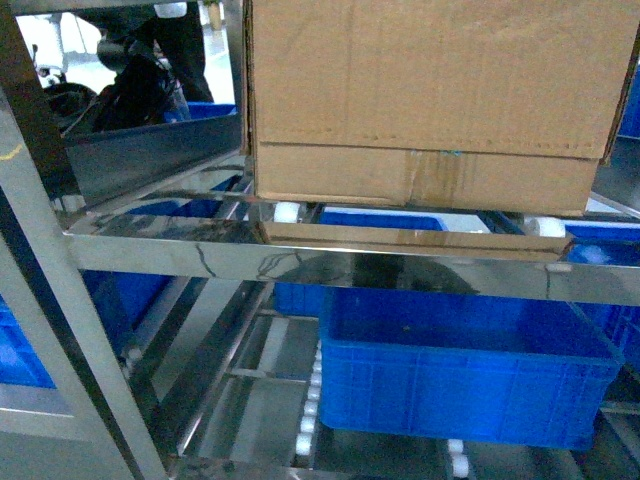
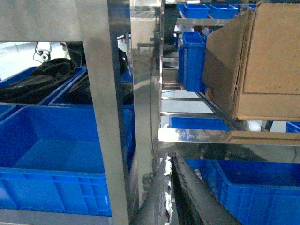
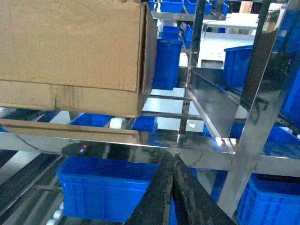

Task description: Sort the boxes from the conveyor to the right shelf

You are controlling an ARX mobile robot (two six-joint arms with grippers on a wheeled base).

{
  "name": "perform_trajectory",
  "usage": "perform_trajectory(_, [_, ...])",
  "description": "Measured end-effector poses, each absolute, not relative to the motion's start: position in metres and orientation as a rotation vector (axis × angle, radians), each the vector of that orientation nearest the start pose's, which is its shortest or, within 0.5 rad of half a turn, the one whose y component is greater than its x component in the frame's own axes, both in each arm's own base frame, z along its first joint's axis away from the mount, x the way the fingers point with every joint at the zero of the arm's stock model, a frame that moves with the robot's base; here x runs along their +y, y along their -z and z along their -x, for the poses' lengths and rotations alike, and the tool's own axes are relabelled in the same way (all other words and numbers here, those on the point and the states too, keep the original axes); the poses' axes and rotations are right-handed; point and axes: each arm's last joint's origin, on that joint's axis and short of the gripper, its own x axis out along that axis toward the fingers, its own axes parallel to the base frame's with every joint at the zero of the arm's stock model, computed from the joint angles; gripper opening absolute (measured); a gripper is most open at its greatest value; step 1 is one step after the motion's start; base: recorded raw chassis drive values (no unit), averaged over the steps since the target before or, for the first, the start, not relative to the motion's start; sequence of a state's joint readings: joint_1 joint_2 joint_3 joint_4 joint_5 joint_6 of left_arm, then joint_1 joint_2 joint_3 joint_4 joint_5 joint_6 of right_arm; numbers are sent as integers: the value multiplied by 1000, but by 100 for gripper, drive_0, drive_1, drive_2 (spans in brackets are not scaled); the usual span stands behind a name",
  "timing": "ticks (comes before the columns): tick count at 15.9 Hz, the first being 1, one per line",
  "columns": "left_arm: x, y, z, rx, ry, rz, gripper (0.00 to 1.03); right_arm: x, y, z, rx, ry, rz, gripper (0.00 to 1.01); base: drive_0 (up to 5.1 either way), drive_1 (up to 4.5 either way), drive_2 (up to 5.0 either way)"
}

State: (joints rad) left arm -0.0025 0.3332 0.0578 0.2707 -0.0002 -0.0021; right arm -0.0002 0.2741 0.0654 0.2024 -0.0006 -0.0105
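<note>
My left gripper [image 2: 169,187] sits low before the shelf [image 1: 300,255], its fingers pressed together, empty. The box [image 1: 430,100] rests on the rack's roller rails, centre-right. My right gripper [image 3: 172,187] is likewise closed, empty. I read no labels.

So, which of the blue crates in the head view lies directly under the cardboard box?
The big blue crate on the lower level, directly below the cardboard box. The other blue crates sit off to the left or behind the rack.

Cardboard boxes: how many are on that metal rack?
1. The cardboard box sits on the roller rails of the steel rack, above a blue crate. Others may be hidden outside the views.
</note>
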Motion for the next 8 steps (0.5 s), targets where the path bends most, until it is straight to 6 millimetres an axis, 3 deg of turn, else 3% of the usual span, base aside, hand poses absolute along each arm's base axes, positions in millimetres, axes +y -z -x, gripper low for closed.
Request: perform_trajectory(8, [0,-171,-108,-16,4,0,2,0,-169,-97,-18,0,10,2,0,0,0])
